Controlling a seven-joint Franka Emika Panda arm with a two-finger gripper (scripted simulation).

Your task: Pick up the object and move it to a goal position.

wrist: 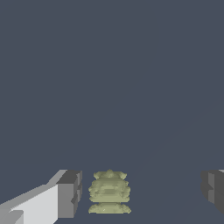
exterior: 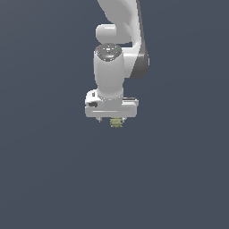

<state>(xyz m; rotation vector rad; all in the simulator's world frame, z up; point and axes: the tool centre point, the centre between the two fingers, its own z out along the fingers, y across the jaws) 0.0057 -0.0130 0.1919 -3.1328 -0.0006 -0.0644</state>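
Flat grey ground surrounds the object (wrist: 109,192), likely light and rigid; its ridged sides suit the wide-spread gripper (wrist: 142,192).

So the white arm (exterior: 117,67) comes in from 12 o'clock in the exterior view and hangs pretty much straight down, with the round wrist joint sitting right above the flat hand block. The end effector (exterior: 116,121) points down at 6 o'clock from there. In the wrist view its two dark grey fingers (wrist: 70,194) are spread wide apart, one at roughly 7 o'clock and the other poking in at about 4 o'clock, so the jaws stand open with a big gap between them. From the exterior view the fingertips are mostly hidden under the hand block.
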